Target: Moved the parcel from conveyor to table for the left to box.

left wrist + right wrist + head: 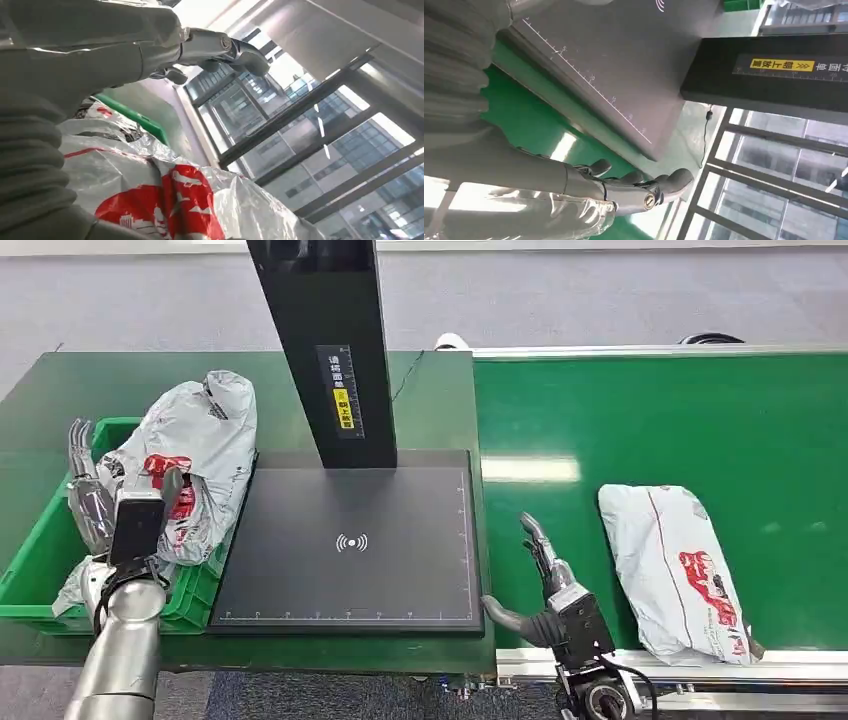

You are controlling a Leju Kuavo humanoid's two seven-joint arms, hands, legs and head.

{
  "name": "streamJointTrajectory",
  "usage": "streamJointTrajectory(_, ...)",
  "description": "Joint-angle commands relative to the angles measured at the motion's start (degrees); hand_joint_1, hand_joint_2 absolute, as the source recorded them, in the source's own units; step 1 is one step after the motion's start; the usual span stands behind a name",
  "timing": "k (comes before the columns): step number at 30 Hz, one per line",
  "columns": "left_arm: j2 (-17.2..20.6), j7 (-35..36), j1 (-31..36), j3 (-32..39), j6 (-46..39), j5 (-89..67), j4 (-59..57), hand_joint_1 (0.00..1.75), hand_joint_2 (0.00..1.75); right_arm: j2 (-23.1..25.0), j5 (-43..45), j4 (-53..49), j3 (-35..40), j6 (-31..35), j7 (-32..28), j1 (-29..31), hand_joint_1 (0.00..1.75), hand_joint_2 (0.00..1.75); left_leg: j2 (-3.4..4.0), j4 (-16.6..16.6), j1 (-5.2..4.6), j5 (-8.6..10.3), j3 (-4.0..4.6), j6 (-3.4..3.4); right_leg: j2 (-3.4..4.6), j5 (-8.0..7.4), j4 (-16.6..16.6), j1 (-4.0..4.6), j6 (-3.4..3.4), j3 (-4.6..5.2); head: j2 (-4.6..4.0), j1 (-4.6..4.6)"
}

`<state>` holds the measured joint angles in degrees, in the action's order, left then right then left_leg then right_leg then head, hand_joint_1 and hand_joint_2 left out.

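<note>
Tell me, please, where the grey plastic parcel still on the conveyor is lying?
In the head view, the grey plastic parcel lies on the green conveyor belt, right of the open right hand.

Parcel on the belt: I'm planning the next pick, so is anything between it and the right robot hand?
Nothing visible: only bare green belt lies between the right robot hand and the parcel.

From my right wrist camera I see my right hand (624, 187) with its fingers (671, 181) stretched out and nothing in them, over the green conveyor belt (519, 117); beside the belt lies the dark scanner pad (614, 60) with its ruled edge; the black post (774, 72) carries a yellow label (781, 65); window frames (769, 180) stand behind.
</note>
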<state>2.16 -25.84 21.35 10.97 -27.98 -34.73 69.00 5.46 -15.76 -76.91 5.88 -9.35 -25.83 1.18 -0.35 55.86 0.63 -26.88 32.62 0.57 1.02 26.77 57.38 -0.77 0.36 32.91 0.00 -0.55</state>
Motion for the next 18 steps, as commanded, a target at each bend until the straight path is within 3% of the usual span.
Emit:
streamJointTrajectory(1, -0.2, -5.8, -0.9, 0.8, -12.0, -5.0, -1.7, 0.0, 1.75, -1.0, 0.9, 3.8, 1.0, -0.1, -0.5, 2.9, 0.0, 1.75, 0.06, 0.0, 0.01, -0.01, -0.1, -0.04, -0.05, -0.01, -0.1, 0.03, -0.02, -0.12, 0.0, 0.0)
streamJointTrajectory(3, -6.8, -12.4, -0.9, 14.2, -12.0, -19.7, 3.0, 0.0, 1.75, -0.9, 1.4, 5.3, 1.9, 0.1, -0.9, 3.6, 0.0, 1.75, 0.13, 0.0, 0.01, -0.01, -0.08, -0.02, 0.05, -0.03, -0.1, 0.02, -0.02, -0.07, 0.0, 0.0)
streamJointTrajectory(6, -3.6, -14.2, -3.4, 2.0, -10.3, 4.2, 4.5, 0.0, 1.75, -1.4, 2.2, 5.5, 2.3, 1.3, -1.2, 3.6, 0.0, 1.75, 0.04, 0.0, 0.03, -0.01, -0.01, -0.02, -0.01, -0.02, -0.1, 0.04, -0.01, -0.05, 0.0, 0.0)
streamJointTrajectory(8, -2.8, -14.2, -5.6, -3.7, -9.8, 10.9, 8.9, 0.0, 1.75, -1.7, 2.4, 5.4, 2.1, 1.6, -1.2, 3.9, 0.0, 1.75, -0.08, -0.1, -0.01, 0.02, -0.05, -0.05, -0.19, 0.0, -0.1, 0.01, 0.01, -0.15, 0.0, 0.0)
streamJointTrajectory(13, 0.0, -14.2, -14.1, -14.8, -10.3, 20.7, 25.2, 0.0, 1.75, -1.8, 3.2, 6.1, 2.3, 1.4, -1.4, 5.0, 0.0, 1.75, -0.01, 0.0, 0.01, -0.02, 0.03, -0.02, -0.06, 0.0, 0.0, 0.02, 0.0, 0.0, 0.0, 0.0)
streamJointTrajectory(18, 3.7, -14.2, -18.0, -25.8, -8.8, 23.9, 37.4, 0.0, 1.75, -1.7, 4.0, 6.7, 2.3, 1.0, -1.8, 5.8, 0.0, 1.75, 0.01, 0.1, 0.04, -0.04, 0.11, -0.03, -0.05, 0.03, 0.0, 0.05, 0.02, 0.04, 0.0, 0.0)
